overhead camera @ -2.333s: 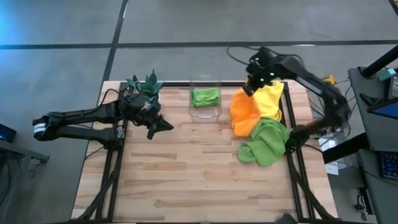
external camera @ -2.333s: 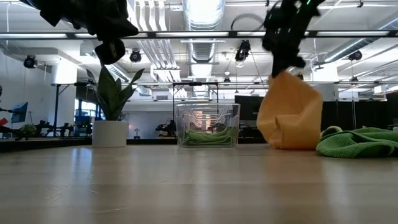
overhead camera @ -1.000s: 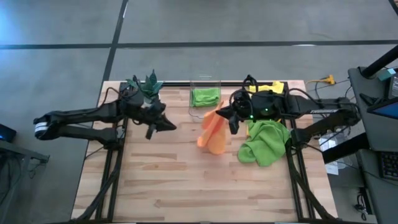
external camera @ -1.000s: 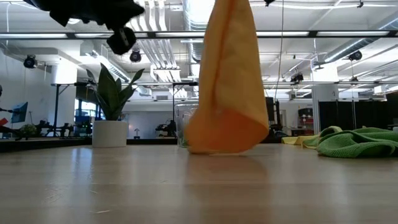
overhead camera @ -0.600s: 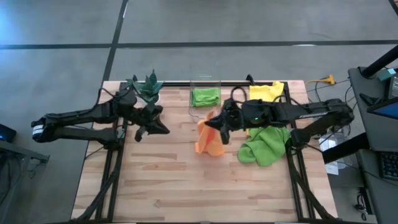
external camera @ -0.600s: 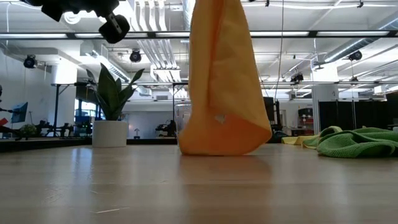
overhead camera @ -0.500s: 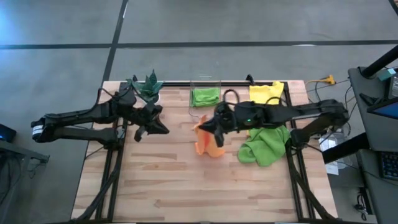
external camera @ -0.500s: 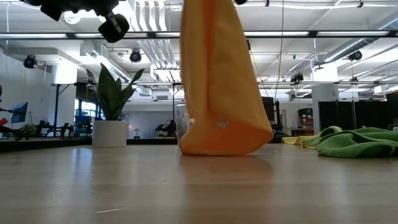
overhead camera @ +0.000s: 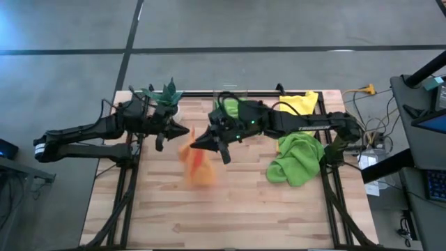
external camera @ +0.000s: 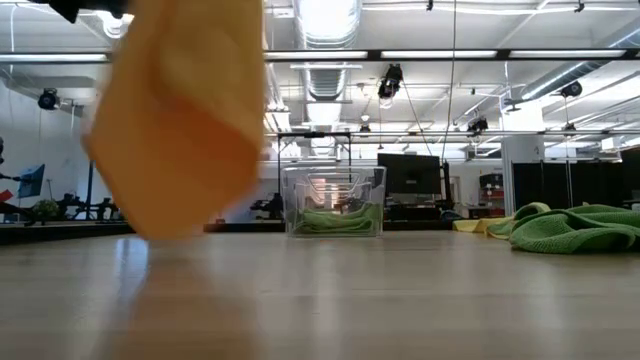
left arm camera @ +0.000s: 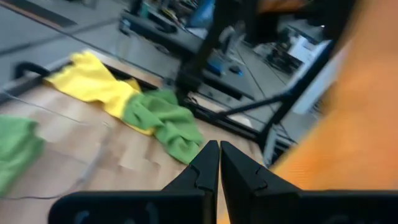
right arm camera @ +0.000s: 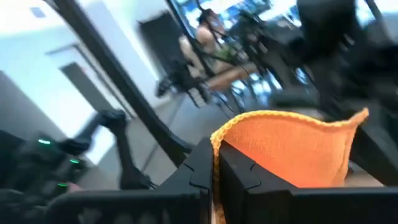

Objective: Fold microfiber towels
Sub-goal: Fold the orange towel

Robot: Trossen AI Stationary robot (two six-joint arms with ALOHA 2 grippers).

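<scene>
right end effector (overhead camera: 213,143): clenched on orange towel (overhead camera: 197,164), hanging mid-air
left end effector (overhead camera: 182,130): closed, empty
tip: lower onto worktop (overhead camera: 244,209) slowly, spread flat

Orange towel (right arm camera: 292,149) (pinched) in right end effector (right arm camera: 214,163)

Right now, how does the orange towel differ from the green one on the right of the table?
The orange towel hangs in the air from the right pincer; the green towel lies crumpled on the table. Orange sits left of centre, green at the right edge. Orange is gripped; no gripper touches green. Both are unfolded cloths.
</scene>
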